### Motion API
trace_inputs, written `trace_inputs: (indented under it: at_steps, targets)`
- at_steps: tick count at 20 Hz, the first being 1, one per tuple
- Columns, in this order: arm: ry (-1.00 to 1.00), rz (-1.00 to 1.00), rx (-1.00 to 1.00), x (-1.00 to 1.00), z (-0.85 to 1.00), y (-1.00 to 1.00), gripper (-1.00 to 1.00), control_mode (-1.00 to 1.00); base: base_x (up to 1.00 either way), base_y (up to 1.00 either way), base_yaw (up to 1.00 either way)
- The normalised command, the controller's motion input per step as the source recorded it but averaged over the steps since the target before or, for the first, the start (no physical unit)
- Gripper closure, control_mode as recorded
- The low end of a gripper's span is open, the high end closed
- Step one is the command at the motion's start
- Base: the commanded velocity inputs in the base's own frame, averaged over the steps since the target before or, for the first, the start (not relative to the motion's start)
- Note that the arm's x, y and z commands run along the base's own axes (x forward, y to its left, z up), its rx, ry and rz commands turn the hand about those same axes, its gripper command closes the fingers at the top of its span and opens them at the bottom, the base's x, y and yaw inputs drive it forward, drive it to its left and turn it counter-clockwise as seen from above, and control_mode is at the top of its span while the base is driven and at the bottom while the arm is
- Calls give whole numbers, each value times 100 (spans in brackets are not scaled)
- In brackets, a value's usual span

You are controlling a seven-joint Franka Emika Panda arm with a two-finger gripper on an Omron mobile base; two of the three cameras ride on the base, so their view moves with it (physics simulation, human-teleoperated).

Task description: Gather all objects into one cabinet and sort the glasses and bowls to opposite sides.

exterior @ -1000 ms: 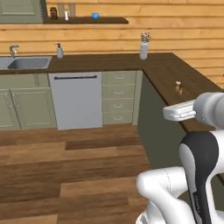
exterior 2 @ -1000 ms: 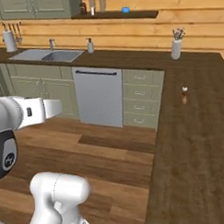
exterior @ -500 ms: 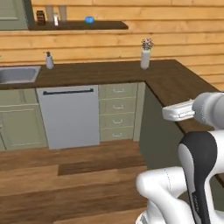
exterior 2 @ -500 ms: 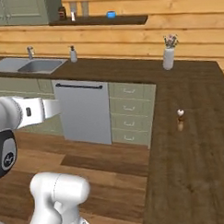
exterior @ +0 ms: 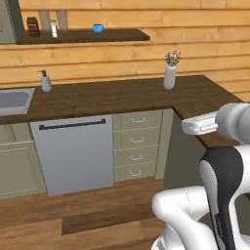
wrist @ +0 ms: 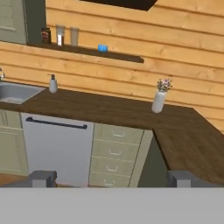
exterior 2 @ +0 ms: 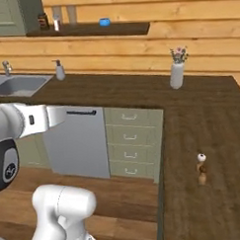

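A small bright blue bowl (exterior: pixel 98 28) (exterior 2: pixel 105 22) (wrist: pixel 102 48) sits on a dark wall shelf (wrist: pixel 122 57) above the counter. Two pale glasses (wrist: pixel 60 35) (wrist: pixel 74 36) (exterior 2: pixel 57 18) and a dark jar (wrist: pixel 45 34) stand left of the bowl on the same shelf. The grey-green cabinet (wrist: pixel 11 19) (exterior 2: pixel 8 15) (exterior: pixel 7 22) hangs at the shelf's left end, its door closed. My gripper (wrist: pixel 112 179) is open and holds nothing; its two fingertips (wrist: pixel 43 178) stand wide apart, far from the shelf, out over the floor in front of the dishwasher.
An L-shaped dark wood counter (exterior 2: pixel 140 94) carries a sink (exterior 2: pixel 16 86), a soap dispenser (exterior: pixel 45 80), a white vase with flowers (exterior: pixel 170 73) (wrist: pixel 159 99) and a small shaker (exterior 2: pixel 201 169). Below are a steel dishwasher (exterior: pixel 73 156) and green drawers (exterior: pixel 138 146). Wood floor lies in front.
The base has driven closer to the counter, so the whole scene has grown and dropped in both base views. The gripper has stayed open.
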Motion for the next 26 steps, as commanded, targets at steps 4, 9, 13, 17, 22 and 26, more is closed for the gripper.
trace_inputs:
  at_steps: [4, 9, 13, 17, 22, 26]
  targets:
    - [0, 0, 0, 0, 0, 0, -100, 100, 96, 25, 0]
    - [0, 0, 0, 0, 0, 0, -100, 100, 85, 5, 0]
    - [0, 0, 0, 0, 0, 0, -100, 100, 62, 58, 0]
    - [0, 0, 0, 0, 0, 0, -100, 100, 52, 37, -1]
    - [0, 0, 0, 0, 0, 0, -100, 100, 54, -3, -6]
    - [0, 0, 0, 0, 0, 0, -100, 100, 91, 5, -6]
